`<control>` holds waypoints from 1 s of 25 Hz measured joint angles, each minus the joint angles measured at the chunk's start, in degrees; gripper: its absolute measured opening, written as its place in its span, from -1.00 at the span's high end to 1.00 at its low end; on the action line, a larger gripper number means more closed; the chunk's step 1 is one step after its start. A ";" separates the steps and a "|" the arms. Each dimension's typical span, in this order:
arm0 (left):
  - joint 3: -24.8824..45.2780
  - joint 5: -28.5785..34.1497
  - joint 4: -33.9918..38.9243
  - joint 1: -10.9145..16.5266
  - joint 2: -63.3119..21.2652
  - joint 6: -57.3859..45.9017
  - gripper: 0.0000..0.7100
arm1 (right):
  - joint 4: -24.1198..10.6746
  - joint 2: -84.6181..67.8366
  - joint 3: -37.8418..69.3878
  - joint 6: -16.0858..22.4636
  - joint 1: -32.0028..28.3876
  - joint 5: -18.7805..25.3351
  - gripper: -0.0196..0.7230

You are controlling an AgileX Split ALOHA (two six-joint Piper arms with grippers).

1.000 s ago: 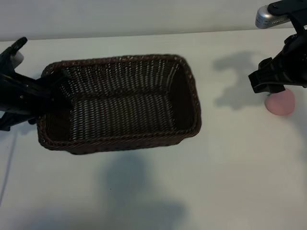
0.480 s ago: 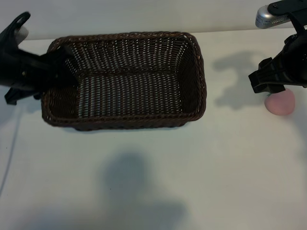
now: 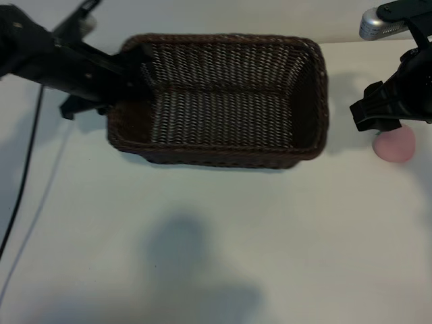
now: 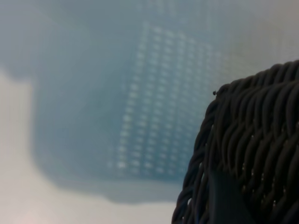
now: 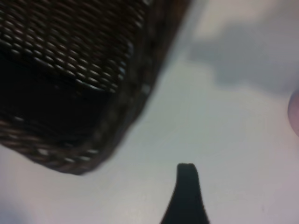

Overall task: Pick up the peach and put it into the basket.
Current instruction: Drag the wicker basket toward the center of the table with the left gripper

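Left gripper (image 3: 131,81) clamps the short left-end wall of the basket (image 3: 223,94), jaws part-closed on the wicker, arm reaching in from the left edge of the desk (image 3: 202,256). Basket is a dark brown woven rectangle, open side up, nothing visible inside, held up off the desk toward its far edge, roughly mid-width, long side parallel to the far edge. Left wrist view shows the braided rim (image 4: 252,140) right up against the camera, one dark jaw tip pressed on the weave; rest of that view is out of focus. Right gripper (image 3: 381,115) is near the right edge of the desk, directly above the peach (image 3: 395,145), jaws wide apart, holding nothing; not touching the peach. Peach is pale pink, lying on the desk near the right edge, well apart from the basket's right end, partly hidden under the right gripper. Right wrist view shows a rounded basket corner (image 5: 93,116), bare desk, and a sliver of pink peach (image 5: 294,112) at the frame edge. A black cable (image 3: 23,182) trails along the left edge of the desk.
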 joint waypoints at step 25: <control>-0.31 -4.19 -0.60 -1.86 9.37 -2.50 0.07 | 0.00 0.00 0.00 0.00 0.00 1.09 -0.56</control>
